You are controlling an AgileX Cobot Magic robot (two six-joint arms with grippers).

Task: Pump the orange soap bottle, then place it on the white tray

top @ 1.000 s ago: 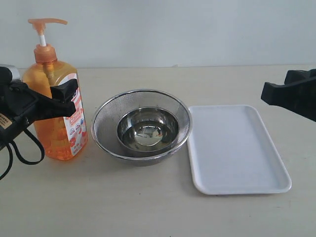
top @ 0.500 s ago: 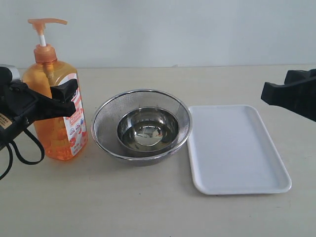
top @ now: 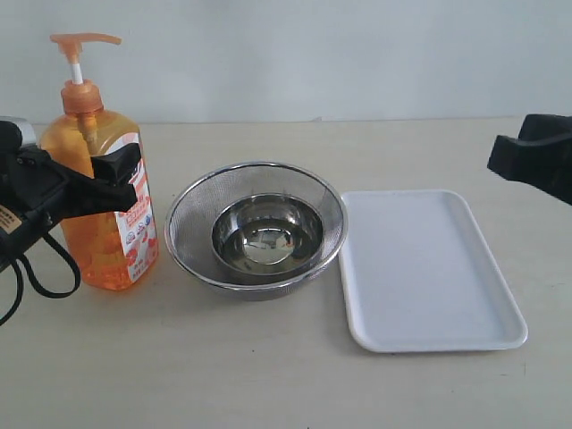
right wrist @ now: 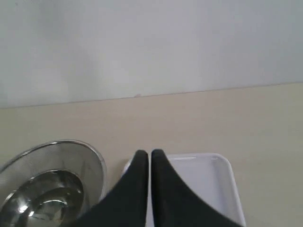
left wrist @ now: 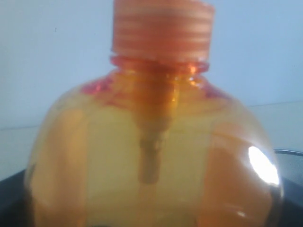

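Clamping the orange soap bottle (top: 105, 239) just below its shoulder, the left gripper (top: 100, 181) holds it upright on the table at the left of the frame, beside the steel mesh bowl (top: 181, 207) and well apart from the white tray (top: 429, 268). The right gripper (top: 534, 161), its jaws pressed together and empty, has slid further toward the right edge, away from the pump head (top: 85, 40). The pump stands raised, so the pumping step seems undone, and the tray holds nothing yet.
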